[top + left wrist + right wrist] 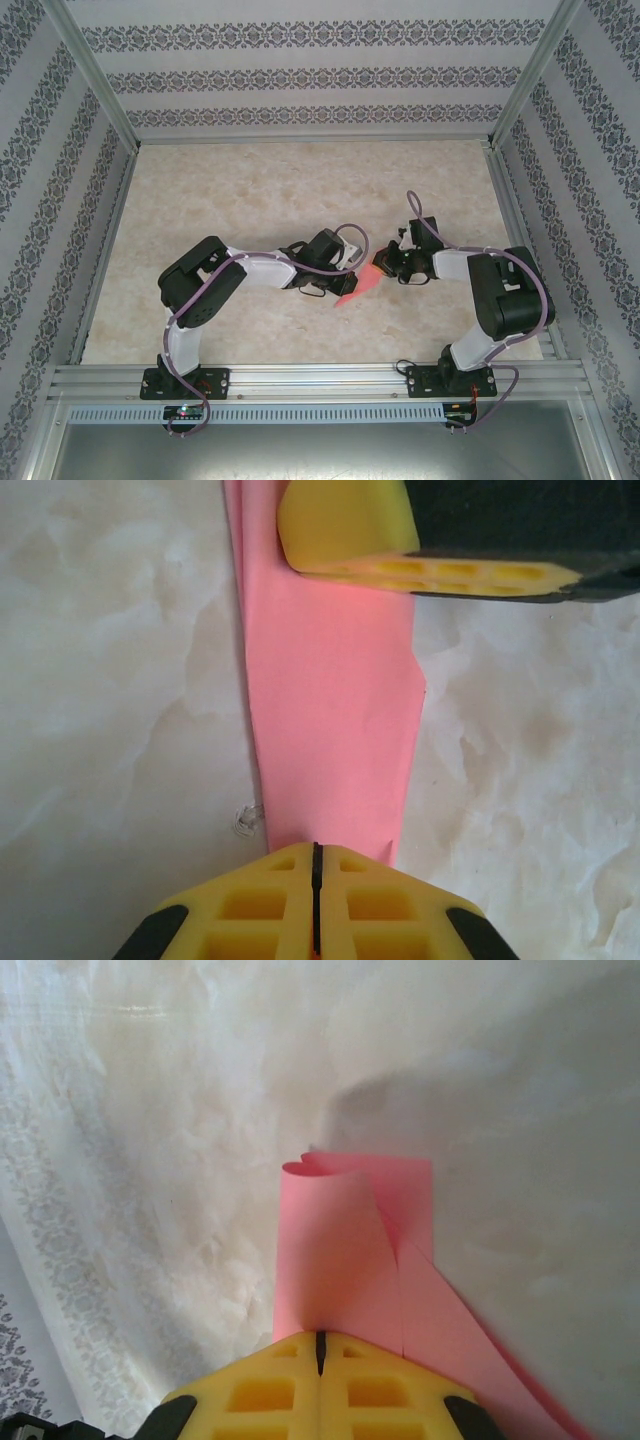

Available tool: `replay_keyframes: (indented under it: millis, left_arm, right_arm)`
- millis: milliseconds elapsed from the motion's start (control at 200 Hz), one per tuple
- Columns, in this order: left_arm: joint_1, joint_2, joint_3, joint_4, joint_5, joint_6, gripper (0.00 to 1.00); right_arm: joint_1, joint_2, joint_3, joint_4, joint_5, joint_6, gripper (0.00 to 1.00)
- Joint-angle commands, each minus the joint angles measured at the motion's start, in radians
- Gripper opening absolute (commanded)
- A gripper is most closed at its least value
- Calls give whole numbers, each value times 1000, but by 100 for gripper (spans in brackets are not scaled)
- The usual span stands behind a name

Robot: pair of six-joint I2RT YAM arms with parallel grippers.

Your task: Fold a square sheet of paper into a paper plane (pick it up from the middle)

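Note:
The pink-red paper (362, 284) lies folded into a long narrow strip on the table between my two grippers. In the left wrist view the paper strip (330, 710) runs flat from my left gripper (316, 852) up to a yellow finger of the right gripper (400, 555). My left gripper (347, 274) is shut, its tips set down over the strip's near end. My right gripper (320, 1342) is shut, its tips on top of the folded paper (330, 1250), which curls over at the far end beyond them. The right gripper (386, 262) sits at the strip's upper right end.
The tabletop (270, 190) is pale marbled stone, open toward the back. Patterned walls (320, 75) and aluminium frame rails (320, 378) close it in. The two arms meet near the middle, their fingers almost touching.

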Motion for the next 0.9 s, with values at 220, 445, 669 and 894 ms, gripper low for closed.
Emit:
replay_keyframes:
  millis: [220, 445, 669, 894]
  left_arm:
    - [-12, 63, -110, -254, -25, 31, 10]
    - [-12, 76, -89, -245, -29, 28, 10]
    - [-13, 85, -77, -223, -20, 24, 9]
    - [-12, 73, -87, -191, 4, 10, 9]
  right_arm:
    - [-82, 17, 68, 2, 48, -12, 1]
    - [-50, -172, 38, -111, 13, -38, 0]
    - [89, -333, -75, -88, 24, 74, 0]
    - [185, -216, -97, 79, 22, 156, 0]
